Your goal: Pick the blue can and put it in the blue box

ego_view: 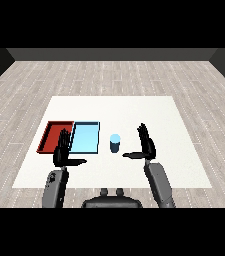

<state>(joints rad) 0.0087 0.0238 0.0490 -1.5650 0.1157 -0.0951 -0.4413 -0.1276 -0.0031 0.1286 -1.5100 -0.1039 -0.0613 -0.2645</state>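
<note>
A broad white rectangular table (134,107) is lying across a floor of pale grey wooden planks (109,75). On the table's left part, a flat red tray (48,134) and a flat light blue tray (86,136) are sitting side by side, their long edges touching. Two grey forearms are reaching in from below. The left hand (62,150) is standing upright with fingers straight and thumb stretched sideways, released and holding nothing, overlapping the near edges of both trays. The right hand (146,146) is posing the same way, fingers straight, thumb pointing toward the can. The small blue cylindrical can (115,143) is standing upright on the table, just right of the light blue tray, apart from both hands.
</note>
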